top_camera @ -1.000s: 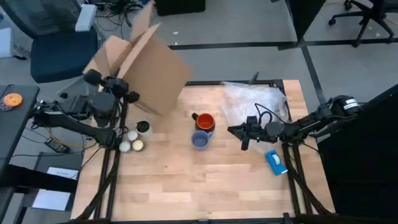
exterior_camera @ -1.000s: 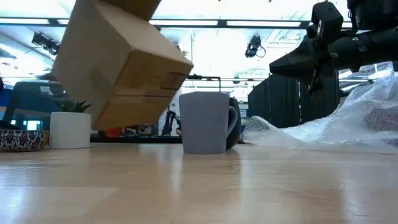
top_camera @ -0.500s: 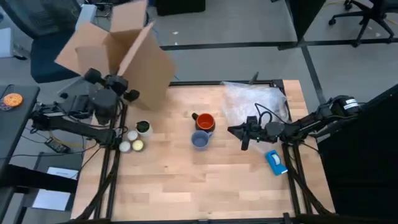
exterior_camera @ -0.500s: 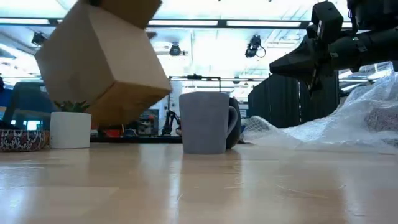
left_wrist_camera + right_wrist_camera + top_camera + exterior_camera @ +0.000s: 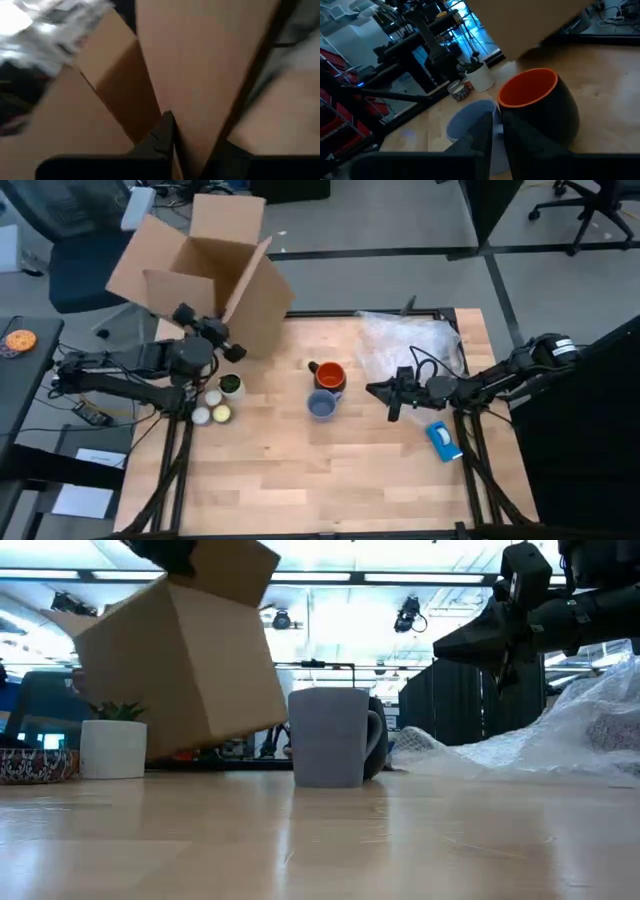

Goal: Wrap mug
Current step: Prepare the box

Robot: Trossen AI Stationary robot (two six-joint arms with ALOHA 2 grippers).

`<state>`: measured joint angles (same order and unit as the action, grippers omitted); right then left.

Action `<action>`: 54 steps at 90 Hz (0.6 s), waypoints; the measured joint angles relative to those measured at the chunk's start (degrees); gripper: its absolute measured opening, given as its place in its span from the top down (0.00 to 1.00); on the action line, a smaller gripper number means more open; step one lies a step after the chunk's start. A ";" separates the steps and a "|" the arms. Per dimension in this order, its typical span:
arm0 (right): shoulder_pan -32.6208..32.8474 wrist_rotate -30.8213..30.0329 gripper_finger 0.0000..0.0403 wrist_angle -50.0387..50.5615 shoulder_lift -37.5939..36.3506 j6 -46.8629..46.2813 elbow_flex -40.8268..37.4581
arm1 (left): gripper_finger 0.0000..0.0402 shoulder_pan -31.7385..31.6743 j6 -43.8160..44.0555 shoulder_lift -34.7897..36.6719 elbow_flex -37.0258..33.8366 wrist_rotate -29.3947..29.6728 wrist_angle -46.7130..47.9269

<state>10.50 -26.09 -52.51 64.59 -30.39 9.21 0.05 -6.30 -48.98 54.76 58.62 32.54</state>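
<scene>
Centre frame on the counter (image 5: 330, 470): 2 mugs, touching, 1 black mug (image 5: 330, 376) with orange-red inside, dark handle, 1 grey-blue mug (image 5: 321, 406). Upper left: 1 cardboard box (image 5: 205, 275), gripped by left hand (image 5: 215, 340). Right hand (image 5: 385, 392): grip unclear.

Matt brown cardboard box (image 5: 215, 275); pale wood-plank table (image 5: 300, 470); crinkly clear plastic wrap (image 5: 405, 340).

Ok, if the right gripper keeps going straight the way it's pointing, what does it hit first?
Probably the black mug. The right gripper points across the table toward it, with bare wood between them. The blue-grey mug sits just beside that line, so depth leaves some doubt.
</scene>
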 joint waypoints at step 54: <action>0.00 0.00 0.95 0.09 -0.02 -0.07 0.00 | 0.69 -0.10 12.27 -0.50 1.28 -17.60 8.99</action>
<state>10.50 -26.09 -52.42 64.58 -30.46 9.21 -0.04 5.97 -49.48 56.04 41.02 41.52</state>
